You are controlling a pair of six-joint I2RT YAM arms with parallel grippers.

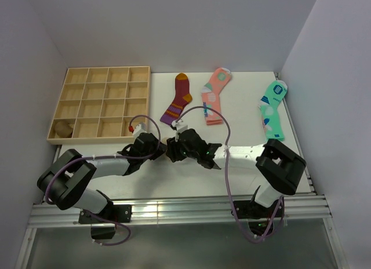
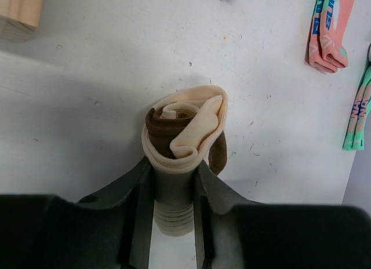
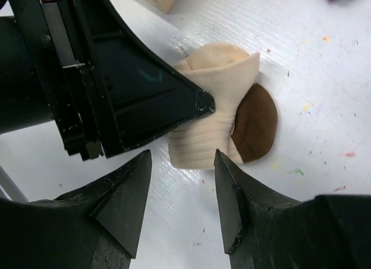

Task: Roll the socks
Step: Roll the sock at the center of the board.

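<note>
Arm bases (image 1: 104, 214) nearest; left tool (image 1: 153, 146) and right tool (image 1: 174, 151) meet over the bench (image 1: 249, 112). Left wrist: tool clenched on rolled socks (image 2: 185, 124), judged soft, light, springy; pinch across the whole bundle. Right wrist: jaws parted, empty, just short of roll.

Tray (image 1: 81, 140) beside maroon sock (image 1: 178, 101), pink sock (image 1: 213, 97), mint sock (image 1: 272, 109).

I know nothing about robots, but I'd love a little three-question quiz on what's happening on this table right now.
1. Which gripper holds the sock roll: A left, B right?
2. True or false: every compartment of the wooden tray is empty.
3. How many socks lie unrolled?
Key: 1 A, the left gripper; the right gripper is open. 2 False, one corner compartment holds a bundle. 3 Three: maroon sock, pink sock, mint-green sock.
</note>
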